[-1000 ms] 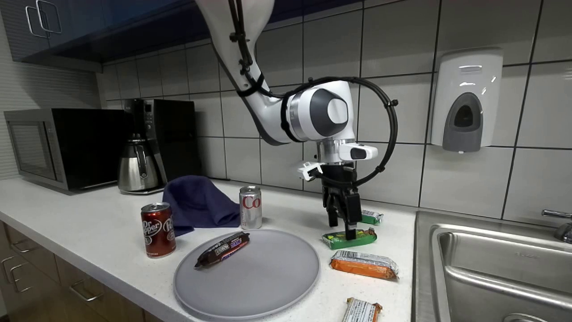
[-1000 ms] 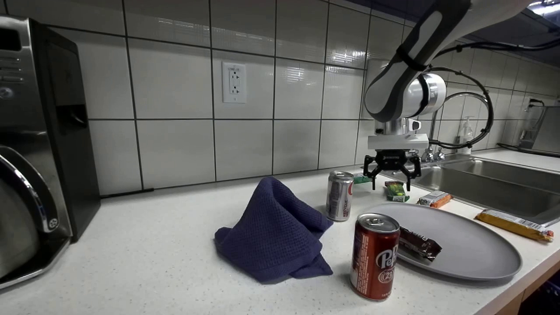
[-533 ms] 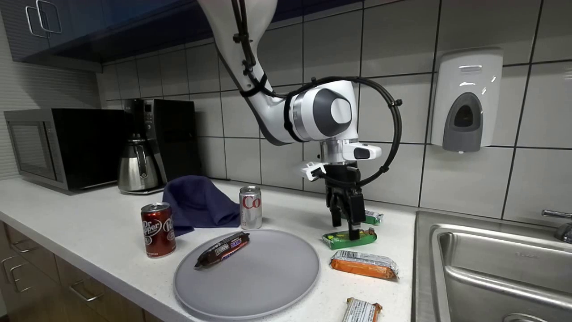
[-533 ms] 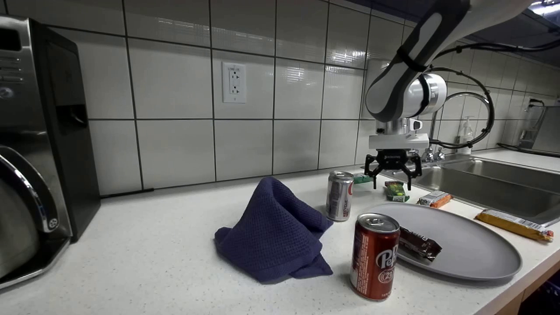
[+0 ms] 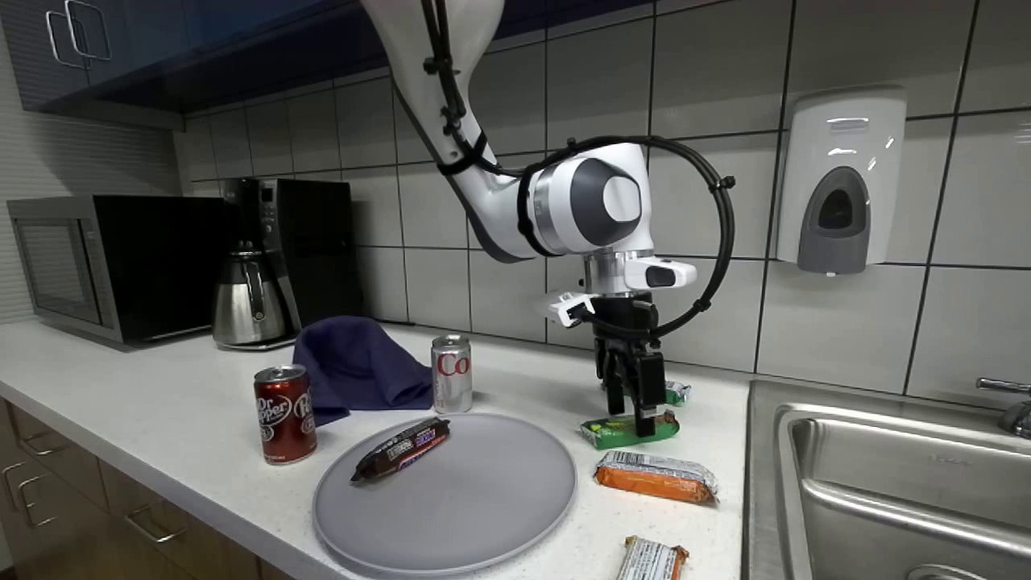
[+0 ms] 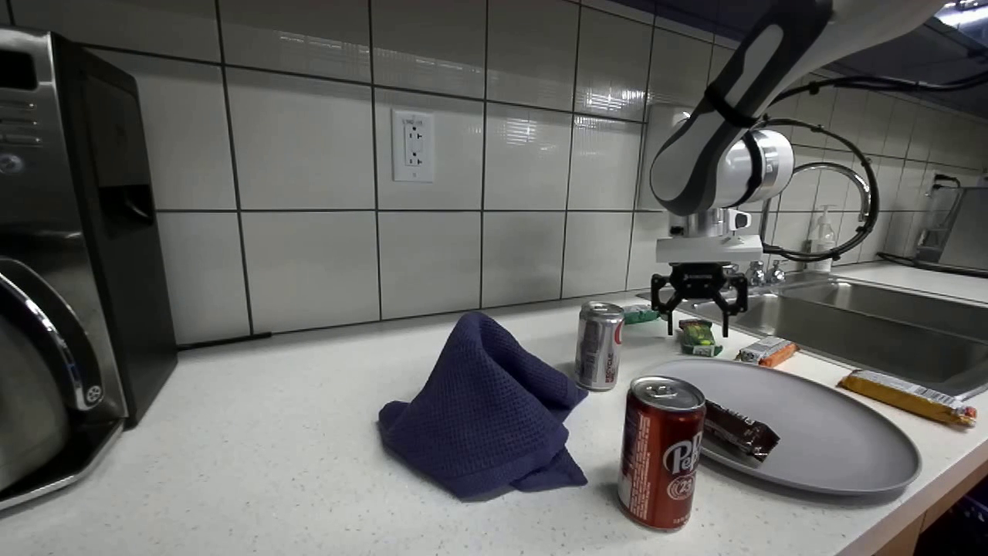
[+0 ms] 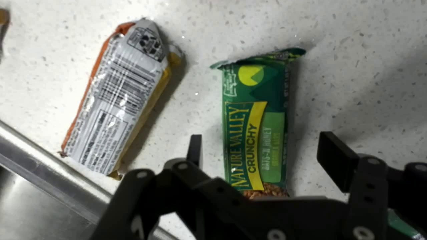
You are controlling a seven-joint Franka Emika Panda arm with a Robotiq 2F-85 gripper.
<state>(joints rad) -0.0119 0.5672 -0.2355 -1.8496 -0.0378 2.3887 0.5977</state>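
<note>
My gripper (image 7: 262, 146) points down with its jaws open, nothing held. A green granola bar (image 7: 257, 100) lies flat on the counter between the two fingers in the wrist view, with a gap on each side. Part of its near end is hidden under the gripper body. In both exterior views the gripper (image 5: 631, 416) (image 6: 698, 329) hangs low over the green bar (image 5: 612, 433) (image 6: 697, 340); how far the fingertips are from the counter is hard to tell. Beside it lies an orange-and-silver bar (image 7: 116, 96). Behind the gripper a second green bar (image 5: 676, 392) partly shows.
A grey plate (image 5: 483, 515) carries a brown-wrapped bar (image 5: 403, 451). Around it stand a red can (image 5: 286, 415), a silver can (image 5: 452, 374) and a heaped blue towel (image 5: 354, 366). A yellow bar (image 6: 907, 396) lies near the plate. The sink rim (image 5: 765, 483) borders the counter.
My gripper has shifted slightly to the right in both exterior views, staying over the green bar. Its fingers have drawn a little closer together. The bars, plate and cans have not moved.
</note>
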